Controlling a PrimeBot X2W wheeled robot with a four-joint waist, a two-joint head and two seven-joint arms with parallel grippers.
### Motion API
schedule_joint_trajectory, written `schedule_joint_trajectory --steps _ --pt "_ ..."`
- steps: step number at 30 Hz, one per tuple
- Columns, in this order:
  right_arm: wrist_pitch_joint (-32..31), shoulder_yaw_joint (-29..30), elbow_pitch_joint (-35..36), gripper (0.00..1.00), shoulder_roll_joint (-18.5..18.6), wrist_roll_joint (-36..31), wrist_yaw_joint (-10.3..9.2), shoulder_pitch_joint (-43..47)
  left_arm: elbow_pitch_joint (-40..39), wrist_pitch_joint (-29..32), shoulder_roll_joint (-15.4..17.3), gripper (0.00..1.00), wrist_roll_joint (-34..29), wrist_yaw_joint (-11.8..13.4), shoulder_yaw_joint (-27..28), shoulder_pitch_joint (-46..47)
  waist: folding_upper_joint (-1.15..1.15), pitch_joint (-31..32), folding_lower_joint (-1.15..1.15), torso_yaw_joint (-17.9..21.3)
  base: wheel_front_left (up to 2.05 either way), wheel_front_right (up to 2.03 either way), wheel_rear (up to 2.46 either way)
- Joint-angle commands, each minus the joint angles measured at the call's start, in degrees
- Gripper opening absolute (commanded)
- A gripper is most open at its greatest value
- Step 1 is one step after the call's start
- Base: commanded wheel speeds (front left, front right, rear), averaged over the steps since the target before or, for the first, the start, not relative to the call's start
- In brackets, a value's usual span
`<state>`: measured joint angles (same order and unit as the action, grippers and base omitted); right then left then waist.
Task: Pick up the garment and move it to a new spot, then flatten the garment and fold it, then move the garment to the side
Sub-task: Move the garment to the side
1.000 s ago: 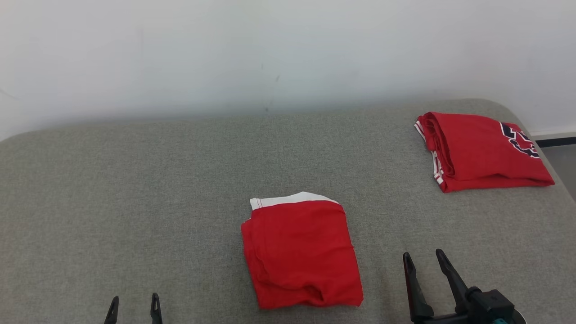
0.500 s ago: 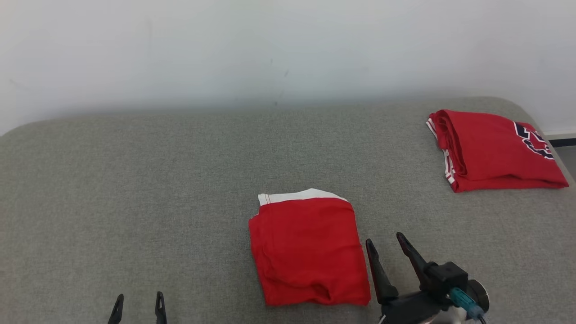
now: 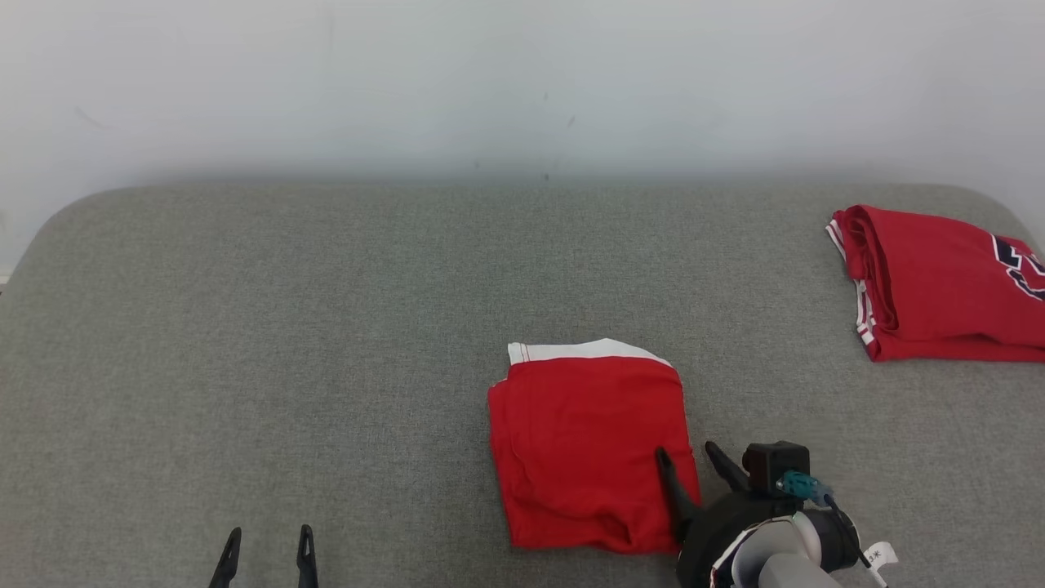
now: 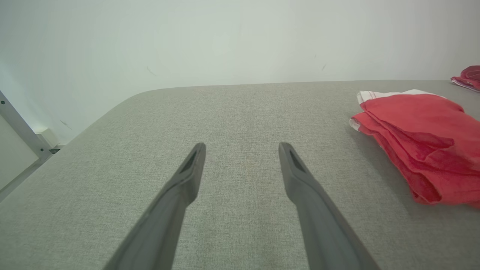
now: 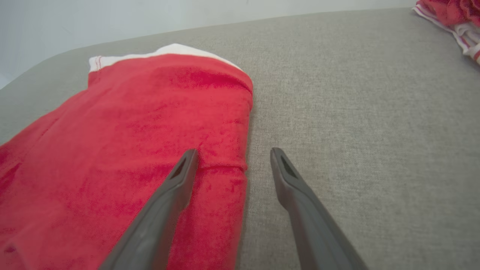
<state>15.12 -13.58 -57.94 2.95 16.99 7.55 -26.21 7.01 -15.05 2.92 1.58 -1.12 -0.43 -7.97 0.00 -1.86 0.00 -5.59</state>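
Garment (image 3: 589, 445): red, folded into a compact rectangle with a white band showing along its far edge. It lies flat on the grey fabric-covered surface (image 3: 326, 327), close to the front edge and somewhat right of the middle. Its near edge is rounded and slightly rumpled.

Right hand (image 3: 685, 449): open, fingers spread apart, holding nothing. It sits at the garment's right edge near the front edge of the surface. In the right wrist view the right hand (image 5: 234, 150) straddles that edge: one finger lies over the red cloth, the other over bare grey fabric just beside it. Whether the fingertips touch the cloth cannot be told.

Left hand (image 3: 270, 531): open and empty, at the front edge of the surface, well apart from the garment on its left side. In the left wrist view the left hand (image 4: 242, 145) points across bare grey fabric.

Second red garment (image 3: 939, 286): folded, with white-striped trim and a dark print, at the far right corner. A pale wall (image 3: 522, 82) stands behind the far edge.
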Motion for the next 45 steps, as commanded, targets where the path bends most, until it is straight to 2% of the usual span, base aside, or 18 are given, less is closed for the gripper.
schedule_joint_trajectory --steps 1,6,7,8,14,24,30,45 --pt "-0.1 -0.7 -1.3 1.0 -0.1 1.0 -0.17 -0.5 0.2 -0.2 -0.1 1.0 -0.5 -0.2 0.0 0.2 0.0 0.0 0.0 -0.2 0.0 0.0 0.0" --pt "-1.4 -6.0 -5.7 1.0 -0.2 8.7 -0.17 -2.9 0.4 -0.2 -0.1 1.0 -0.6 -0.2 -0.3 0.5 0.0 -0.2 0.0 -0.6 0.0 0.0 0.0" --pt "-1.7 -7.1 -6.1 0.44 -0.2 9.8 -0.17 -3.2 0.4 -0.2 -0.1 1.0 -0.5 -0.2 -0.3 0.7 0.0 -0.3 0.0 -0.7 0.0 0.0 0.0" --pt "-2.0 -8.3 -6.6 0.0 -0.1 10.8 -0.17 -3.4 0.5 -0.2 -0.1 1.0 -0.5 -0.1 -0.4 0.8 0.0 -0.4 0.0 -0.7 0.0 0.0 0.0" --pt "-1.4 -11.3 -9.4 0.0 0.0 14.2 -0.17 -6.5 0.8 -0.2 -0.1 1.0 0.1 0.0 -0.4 0.9 0.0 -0.7 0.0 -1.0 0.0 0.0 0.0" --pt "-0.3 -17.1 -9.6 0.0 5.3 12.6 -0.17 -14.1 -0.1 -0.2 -0.1 1.0 1.1 -0.1 -0.4 1.3 0.0 -2.7 0.0 0.3 0.0 0.0 0.0" --pt "-0.2 -22.2 -9.8 0.0 10.7 11.1 -0.17 -23.3 -3.0 -0.2 -0.1 1.0 1.8 -0.9 -2.0 4.0 0.0 -7.5 0.0 3.5 0.0 0.0 0.0" --pt "-0.3 -29.5 -11.9 0.0 19.0 6.4 -0.17 -44.4 -10.5 -0.2 0.4 1.0 -0.9 -3.3 -3.8 14.5 0.0 -23.6 0.0 10.1 0.0 0.0 0.0"
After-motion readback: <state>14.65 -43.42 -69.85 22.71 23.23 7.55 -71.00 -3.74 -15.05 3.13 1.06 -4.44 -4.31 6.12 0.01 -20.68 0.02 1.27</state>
